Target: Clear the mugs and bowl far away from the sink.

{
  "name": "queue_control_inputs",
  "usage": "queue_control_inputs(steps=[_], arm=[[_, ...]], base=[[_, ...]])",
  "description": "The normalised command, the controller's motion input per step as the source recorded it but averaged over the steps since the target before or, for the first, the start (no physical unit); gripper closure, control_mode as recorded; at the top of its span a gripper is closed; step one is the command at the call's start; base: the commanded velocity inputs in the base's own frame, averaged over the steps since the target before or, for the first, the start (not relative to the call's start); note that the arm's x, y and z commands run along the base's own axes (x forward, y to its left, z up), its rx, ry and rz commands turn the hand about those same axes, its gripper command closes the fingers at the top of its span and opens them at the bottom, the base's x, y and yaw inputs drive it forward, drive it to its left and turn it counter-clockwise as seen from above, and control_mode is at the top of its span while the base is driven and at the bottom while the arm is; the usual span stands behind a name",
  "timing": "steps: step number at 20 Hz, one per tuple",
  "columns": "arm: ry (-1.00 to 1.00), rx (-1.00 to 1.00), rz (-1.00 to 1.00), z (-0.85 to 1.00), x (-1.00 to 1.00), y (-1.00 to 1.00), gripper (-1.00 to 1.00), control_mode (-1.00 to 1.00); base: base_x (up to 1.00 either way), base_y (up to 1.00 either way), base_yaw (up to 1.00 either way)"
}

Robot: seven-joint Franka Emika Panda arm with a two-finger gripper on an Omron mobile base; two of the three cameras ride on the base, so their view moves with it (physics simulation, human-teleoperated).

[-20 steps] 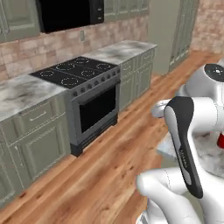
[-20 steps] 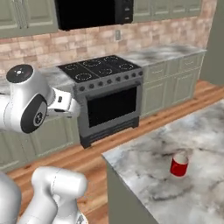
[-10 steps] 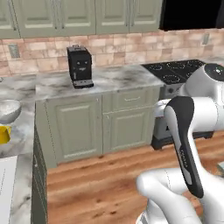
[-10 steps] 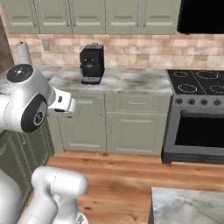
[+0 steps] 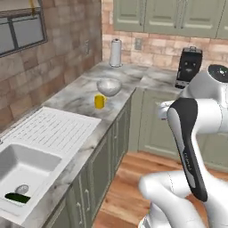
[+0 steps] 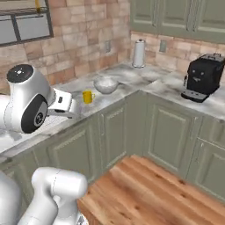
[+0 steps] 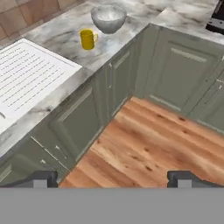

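Hand view: tool [image 7: 112, 178] spread wide, empty, over the floor; approach step. Next: reach to yellow mug [image 7: 88, 39] near bowl [image 7: 108, 18] on counter [image 7: 61, 35].

I count one yellow mug [image 5: 100, 101], one speckled bowl [image 5: 109, 87], one sink [image 5: 40, 147], one paper towel roll [image 5: 116, 52] and one black coffee machine [image 6: 203, 78] on the counter.

The base has turned from the stove to the sink [image 5: 40, 147] counter.
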Motion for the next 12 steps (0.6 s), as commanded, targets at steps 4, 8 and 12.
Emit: queue_control_inputs(steps=[4, 8, 12], arm=[[0.0, 0.0, 0.0, 0.0, 0.0, 0.0, -1.0, 1.0], [0.0, 0.0, 0.0, 0.0, 0.0, 0.0, -1.0, 1.0], [0.0, 0.0, 0.0, 0.0, 0.0, 0.0, -1.0, 1.0]], base=[[0.4, 0.0, 0.97], [0.85, -0.23, 0.76], [0.98, -0.75, 0.47]])
